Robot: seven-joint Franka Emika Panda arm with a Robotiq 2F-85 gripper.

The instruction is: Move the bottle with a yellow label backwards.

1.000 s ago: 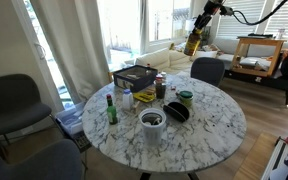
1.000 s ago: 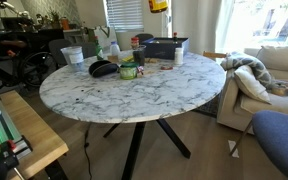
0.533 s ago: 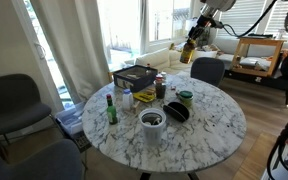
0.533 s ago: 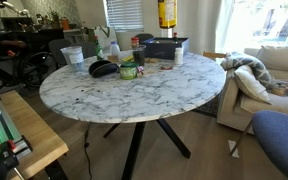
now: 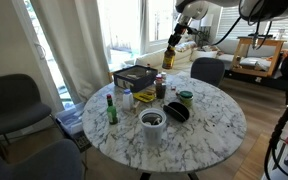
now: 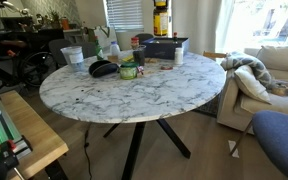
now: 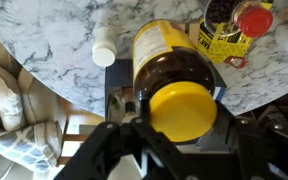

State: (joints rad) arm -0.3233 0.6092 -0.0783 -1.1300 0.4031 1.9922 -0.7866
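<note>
Above the marble table's (image 5: 216,128) edge beside the black tray (image 5: 134,76), held aloft: bottle with a yellow label (image 5: 168,57), clamped between the gripper's (image 5: 173,38) closed jaws, yellow cap toward wrist.

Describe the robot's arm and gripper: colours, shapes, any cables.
The gripper is black. In the wrist view its two fingers look dark and angular, with a matte finish. In an exterior view the arm is white, built of rounded segments, and black cables loop alongside it. No markings are legible.
</note>
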